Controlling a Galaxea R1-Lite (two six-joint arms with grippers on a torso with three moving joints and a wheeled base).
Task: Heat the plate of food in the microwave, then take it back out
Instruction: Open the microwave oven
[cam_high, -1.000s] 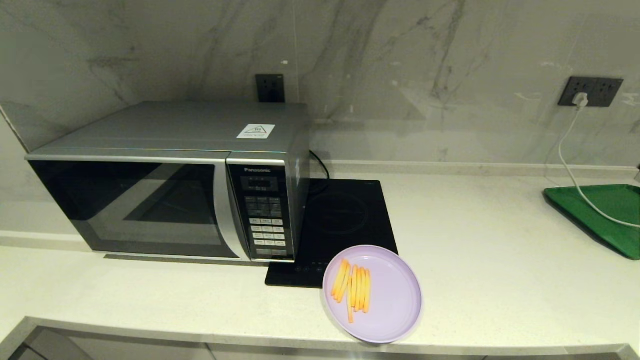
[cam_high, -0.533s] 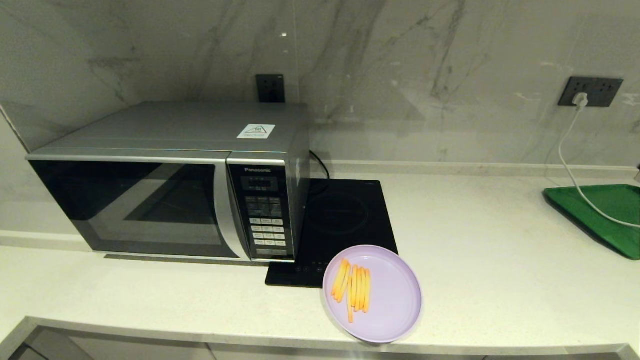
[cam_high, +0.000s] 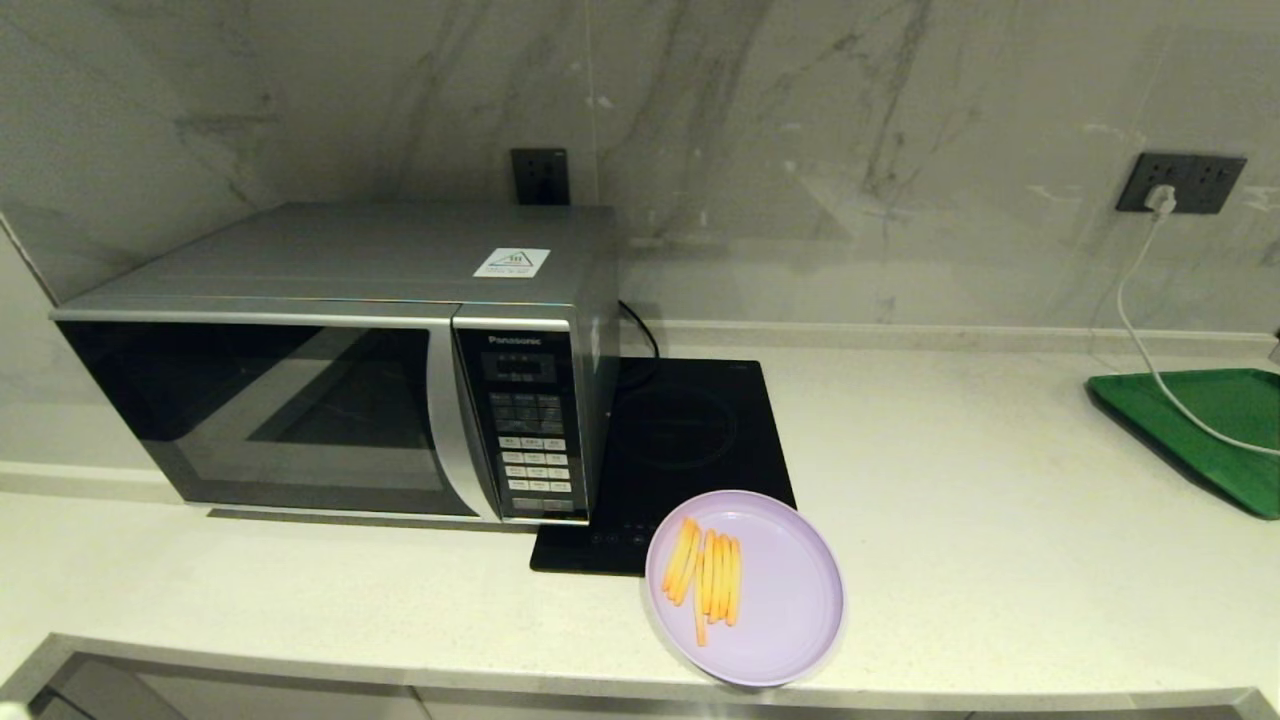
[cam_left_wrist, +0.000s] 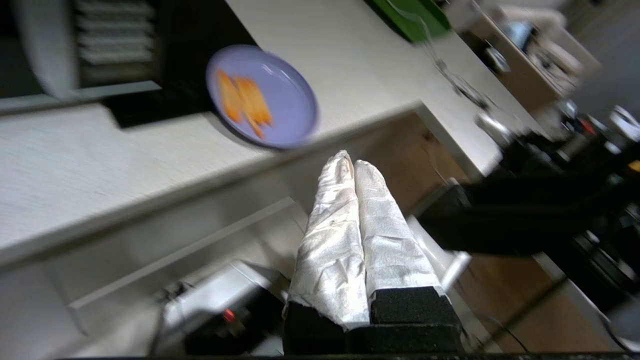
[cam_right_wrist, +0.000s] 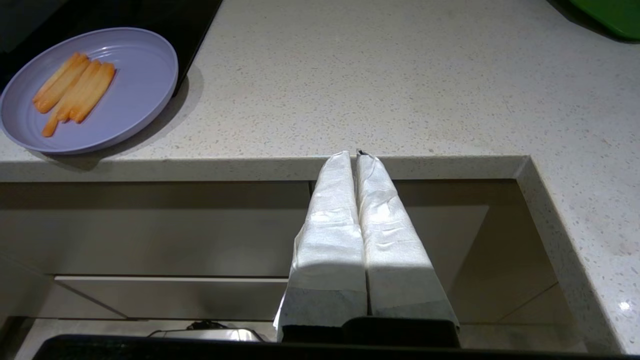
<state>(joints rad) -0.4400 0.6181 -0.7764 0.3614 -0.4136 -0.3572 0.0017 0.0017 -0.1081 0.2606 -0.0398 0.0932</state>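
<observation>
Low at centre of the head view, the plate (cam_high: 745, 588) sat beside the closed microwave (cam_high: 335, 365), within reach, while the left gripper (cam_left_wrist: 352, 165) and right gripper (cam_right_wrist: 354, 156) hung above the level of the counter (cam_high: 1000, 540), fingers together, holding nothing.

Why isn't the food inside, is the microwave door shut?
Shut: the door sits flush, and the plate is outside.

Pale speckled countertop (cam_high: 960, 520), microwave (cam_high: 340, 360), black hob (cam_high: 690, 440), lilac plate (cam_high: 790, 600), green tray (cam_high: 1210, 430)
</observation>
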